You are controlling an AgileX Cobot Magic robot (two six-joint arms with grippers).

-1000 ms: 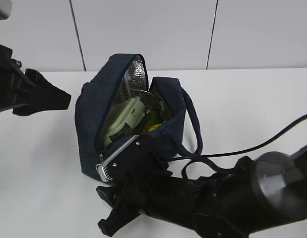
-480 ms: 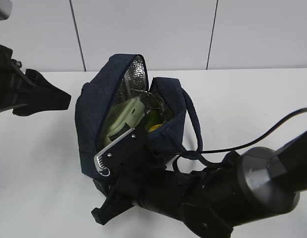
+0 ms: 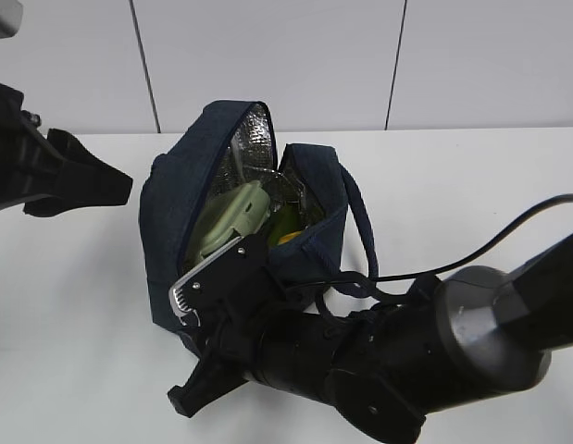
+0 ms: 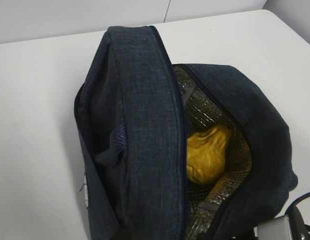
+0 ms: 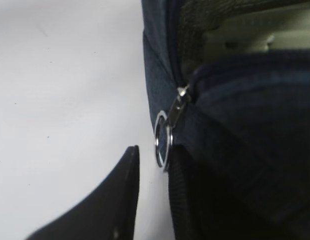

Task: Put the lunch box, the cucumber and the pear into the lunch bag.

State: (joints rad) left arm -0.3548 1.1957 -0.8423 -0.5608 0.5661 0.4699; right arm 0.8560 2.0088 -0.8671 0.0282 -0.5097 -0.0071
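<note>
Ring pull (image 5: pixel 162 144) solely in right wrist view, between right end effector's (image 5: pixel 155 152) slightly spread jaws

The pear (image 4: pixel 207 157) lies inside the open lunch bag (image 4: pixel 139 125) (silver lining showing) on the white table (image 4: pixel 34 100).

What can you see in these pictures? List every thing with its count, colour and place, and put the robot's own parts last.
lunch bag: one, dark navy with silver lining, on the white table, top open.
lunch box: one, pale green lid, inside the bag.
pear: one, yellow-orange, inside the bag.
ring pull: one, metal, on the zipper at the bag's near end.
table: one, white.
left gripper: one, black, left of the bag, apart from it.
right gripper: one, black, fingers either side of the ring pull.
</note>
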